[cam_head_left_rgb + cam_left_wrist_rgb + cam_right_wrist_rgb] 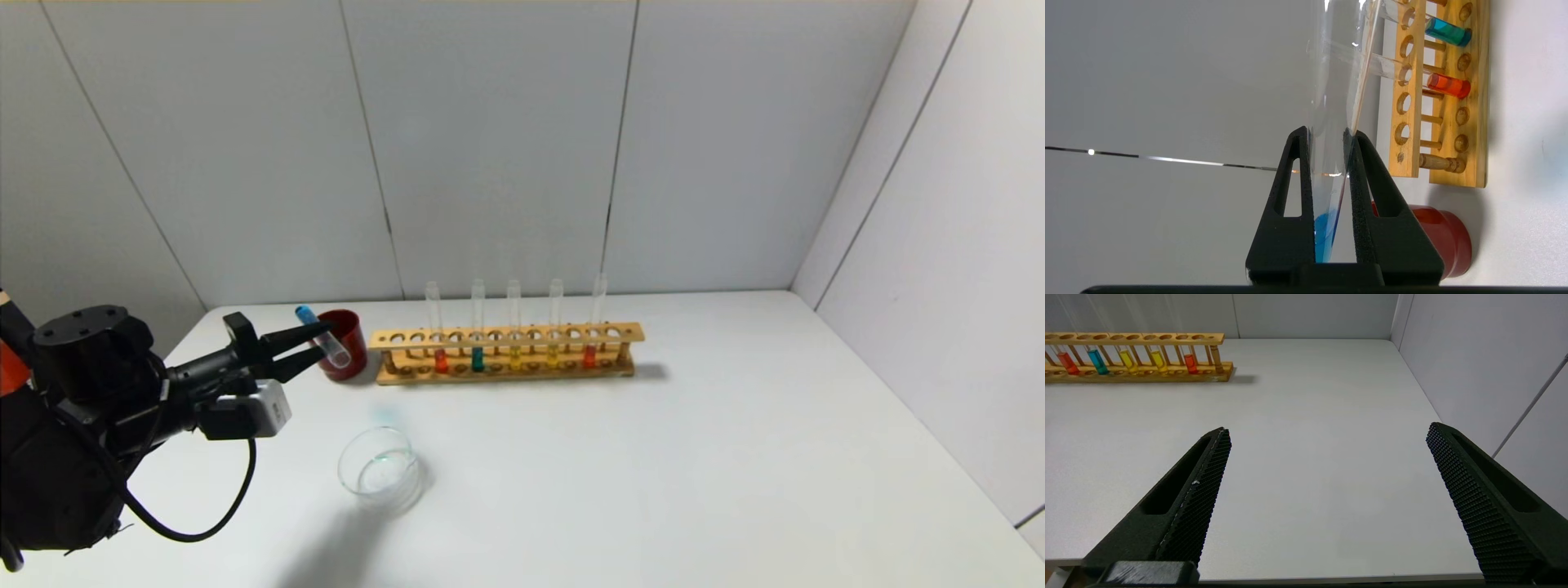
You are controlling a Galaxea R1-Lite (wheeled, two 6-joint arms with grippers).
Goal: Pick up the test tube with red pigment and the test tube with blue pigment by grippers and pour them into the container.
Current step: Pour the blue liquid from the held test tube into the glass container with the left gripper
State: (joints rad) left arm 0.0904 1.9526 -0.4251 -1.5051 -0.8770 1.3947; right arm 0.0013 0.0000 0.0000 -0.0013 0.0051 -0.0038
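The left arm (90, 384) is bulky and matte black, with a round cap bearing small screw holes, a looping black cable and an orange patch. Its pointed black two-fingered hand (314, 346) carries a white-grey box (265, 408). The right hand (1327, 457) has hollowed black fingers (1208, 473) with cross-hatched rubber pads.

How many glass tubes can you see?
6. Five stand in the wooden rack: red, teal, yellow, yellow, red. The left gripper holds the blue tube, tilted.
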